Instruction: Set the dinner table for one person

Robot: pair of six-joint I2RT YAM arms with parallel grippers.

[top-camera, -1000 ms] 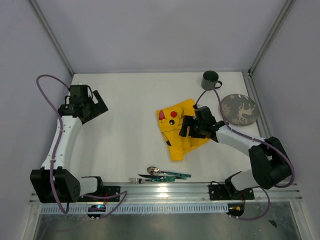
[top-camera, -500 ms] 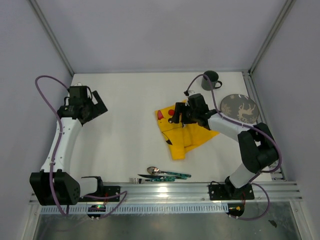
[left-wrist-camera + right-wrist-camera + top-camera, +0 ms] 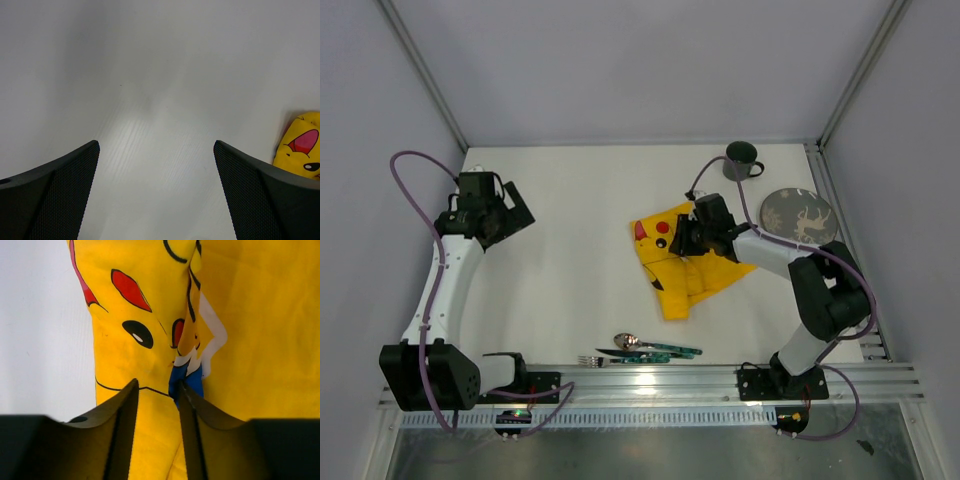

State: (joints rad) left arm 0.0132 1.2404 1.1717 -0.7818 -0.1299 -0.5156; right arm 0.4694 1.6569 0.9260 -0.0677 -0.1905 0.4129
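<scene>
Right fingers (image 3: 116,432) pinch a fold of the crumpled yellow cloth (image 3: 676,282) mid-bench (image 3: 570,200), probably to spread it as a placemat; left fingers (image 3: 57,200) gape empty.

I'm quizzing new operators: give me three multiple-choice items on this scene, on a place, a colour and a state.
1. Where does the mug stand? A near left corner B far right of the dinner table C near right corner
2. Main colour of the cloth? A yellow B green C white
3. How do the left gripper jaws stand? A shut tight B half shut C wide open
B: the top view shows it at the far right. A: yellow dominates its print. C: the left wrist view shows a broad gap between them.
</scene>
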